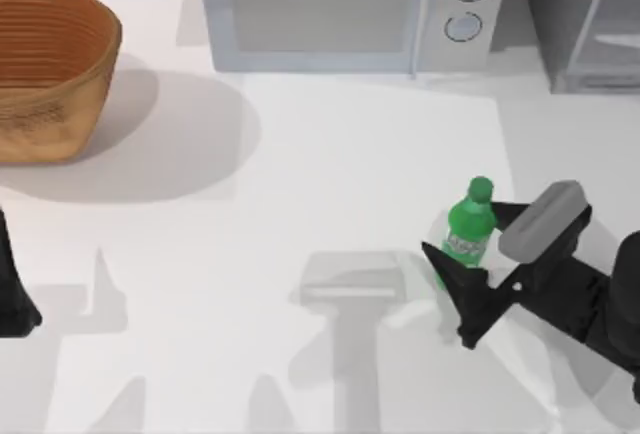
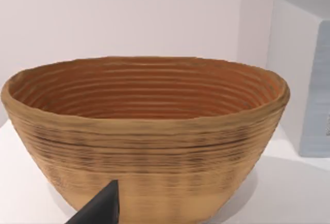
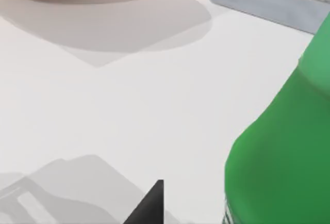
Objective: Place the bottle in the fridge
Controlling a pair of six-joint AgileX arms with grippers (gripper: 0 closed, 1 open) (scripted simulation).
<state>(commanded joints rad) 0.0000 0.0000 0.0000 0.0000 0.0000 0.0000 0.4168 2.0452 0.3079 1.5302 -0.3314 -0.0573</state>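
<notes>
The green bottle [image 1: 468, 226] stands upright on the white table, right of centre, its cap towards the back. My right gripper [image 1: 461, 229] is open around it, one black finger [image 1: 445, 269] on its front-left side and the other on its back-right side. In the right wrist view the bottle [image 3: 281, 146] looms large, with a gap between it and the fingertip [image 3: 150, 206]. The grey fridge [image 1: 585, 24] stands at the back right corner, partly in view. My left gripper [image 1: 12, 304] is parked at the table's left edge, open, one fingertip [image 2: 103, 208] facing the basket.
A white microwave [image 1: 340, 9] with two round knobs stands at the back centre, just left of the fridge. A woven brown basket [image 1: 45, 69] sits at the back left, seen also as the basket [image 2: 144, 131] in the left wrist view.
</notes>
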